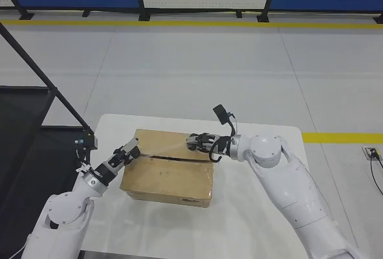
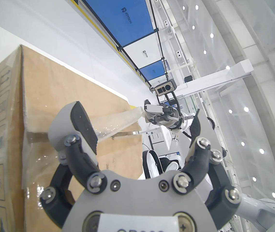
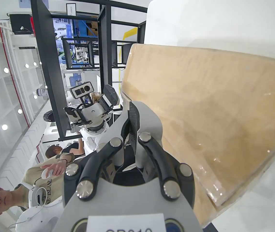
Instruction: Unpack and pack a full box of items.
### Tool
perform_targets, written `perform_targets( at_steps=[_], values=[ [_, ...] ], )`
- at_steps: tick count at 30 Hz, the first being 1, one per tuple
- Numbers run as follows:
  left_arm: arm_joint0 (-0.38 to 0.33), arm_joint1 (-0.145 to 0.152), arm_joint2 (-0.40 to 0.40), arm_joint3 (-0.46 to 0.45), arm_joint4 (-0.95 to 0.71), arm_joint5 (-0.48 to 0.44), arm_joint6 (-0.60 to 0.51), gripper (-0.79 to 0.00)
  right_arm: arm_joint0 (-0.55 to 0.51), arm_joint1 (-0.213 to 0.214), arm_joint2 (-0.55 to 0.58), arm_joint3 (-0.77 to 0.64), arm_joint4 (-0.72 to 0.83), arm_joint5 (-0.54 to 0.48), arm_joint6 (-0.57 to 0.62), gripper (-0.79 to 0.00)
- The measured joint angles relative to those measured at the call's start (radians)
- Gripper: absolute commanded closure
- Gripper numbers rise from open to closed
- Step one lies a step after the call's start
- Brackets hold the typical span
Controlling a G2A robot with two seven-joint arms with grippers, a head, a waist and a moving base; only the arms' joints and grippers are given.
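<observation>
A closed brown cardboard box sits in the middle of the white table. A strip of clear tape is lifted off its top seam and stretches from the box's left end to my right gripper, which is shut on the strip's free end above the box's right part. In the left wrist view the tape runs from the box to that right gripper. My left gripper is open at the box's left end, one finger over the top by the seam. My right gripper is over the box.
A black frame with a dark panel stands close to the table's left side, next to my left arm. Bare table surface lies in front of and to the right of the box. A yellow floor line runs off to the right.
</observation>
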Motion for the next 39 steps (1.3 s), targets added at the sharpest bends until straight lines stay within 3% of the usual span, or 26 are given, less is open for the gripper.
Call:
perform_targets(
  at_steps=[10,25,29,33,39],
  values=[
    [-0.026,0.001,0.015,0.042,-0.011,0.004,-0.036,-0.785,-0.165,0.036,0.055,-0.222,-0.104,0.049,-0.069,0.000],
    [-0.059,0.000,0.048,0.080,-0.002,0.007,-0.054,-0.785,-0.314,0.056,0.046,-0.383,-0.302,0.065,-0.224,-0.015],
    [-0.062,0.000,0.052,0.084,-0.004,0.006,-0.057,-0.785,-0.326,0.057,0.030,-0.396,-0.354,0.080,-0.254,-0.117],
    [-0.065,0.001,0.055,0.088,-0.004,0.005,-0.059,-0.785,-0.327,0.055,0.021,-0.397,-0.376,0.095,-0.273,-0.302],
    [-0.066,0.002,0.057,0.094,-0.005,0.002,-0.061,-0.785,-0.325,0.054,0.014,-0.397,-0.392,0.103,-0.284,-0.299]
  ],
)
